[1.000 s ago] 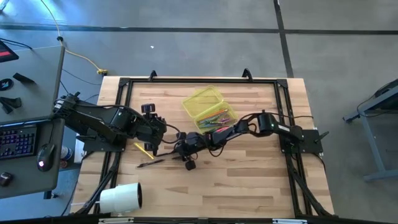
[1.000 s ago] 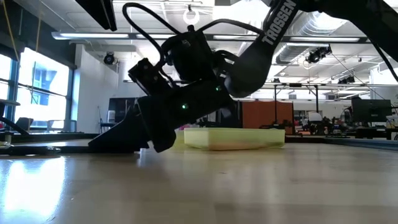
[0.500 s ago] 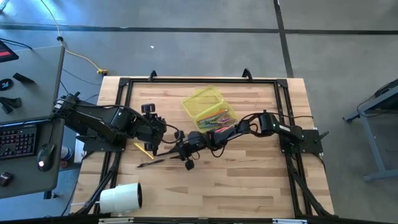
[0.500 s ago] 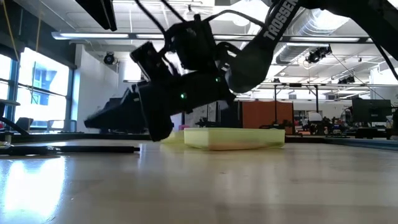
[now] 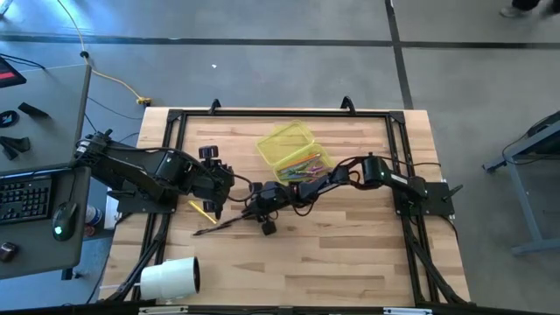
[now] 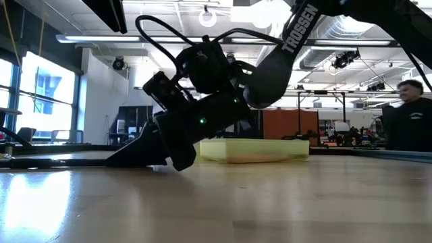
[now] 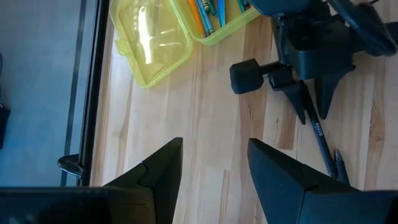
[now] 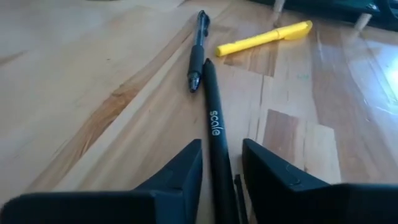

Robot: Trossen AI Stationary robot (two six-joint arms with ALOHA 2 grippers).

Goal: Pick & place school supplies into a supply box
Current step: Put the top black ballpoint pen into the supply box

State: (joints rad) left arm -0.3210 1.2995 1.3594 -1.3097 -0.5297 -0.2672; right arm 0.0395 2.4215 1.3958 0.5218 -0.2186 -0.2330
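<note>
My right gripper (image 8: 222, 146) is down at the table, left of the middle, and open. Its fingers stand close on either side of a black pen (image 8: 213, 118) printed "scale". That pen lies flat on the wood (image 5: 219, 228). Just beyond it lie a second black pen (image 8: 197, 46) and a yellow marker (image 8: 264, 37). The yellow-green supply box (image 5: 293, 150) lies open at the far middle, with several coloured pens in one half. My left gripper (image 7: 214, 168) hangs open above the table's left part, holding nothing. My right gripper's fingers (image 8: 186, 165) flank the black pen's near end (image 8: 221, 180), slanting down low from the table's right side and lying along the pen. I cannot tell whether they touch it. The pen lies flat on the table.
A big white roll (image 5: 171, 278) lies at the near left corner. A black frame (image 5: 280, 113) runs around the table top. A desk with a keyboard (image 5: 24, 199) stands to the left. In the low view a person (image 6: 412, 115) stands in the room behind.
My right gripper lifted and tipped its fingers up off the table. It then sank back, fingers low at the wood over the black pen. The "scale" pen has shifted; the other pens have stayed where they were.
</note>
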